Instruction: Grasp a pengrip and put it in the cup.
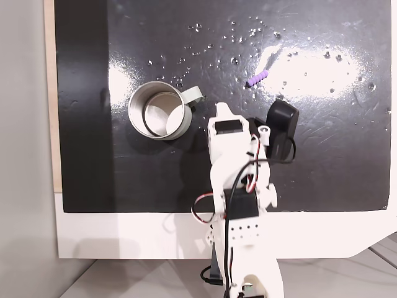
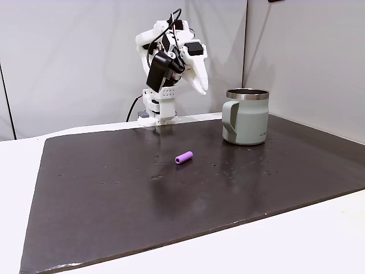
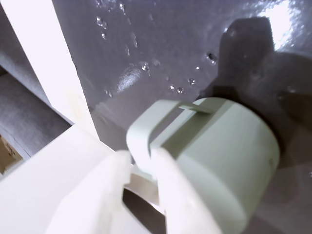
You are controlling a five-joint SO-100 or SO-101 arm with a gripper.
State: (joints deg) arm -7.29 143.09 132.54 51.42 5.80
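The pengrip is a small light-purple ribbed tube lying alone on the black mat, seen again in the side fixed view as the pengrip. The cup stands upright, handle toward the arm; from the side the cup looks pale grey-green with a silver rim. My gripper hangs raised above the mat between the two, fingers together and holding nothing. In the side view the gripper points down, left of the cup. The wrist view has the gripper just beside the cup.
Small white specks and glare patches dot the far half of the mat. The arm's base stands at the mat's back edge. A white tabletop borders the mat, with grey walls close behind the cup.
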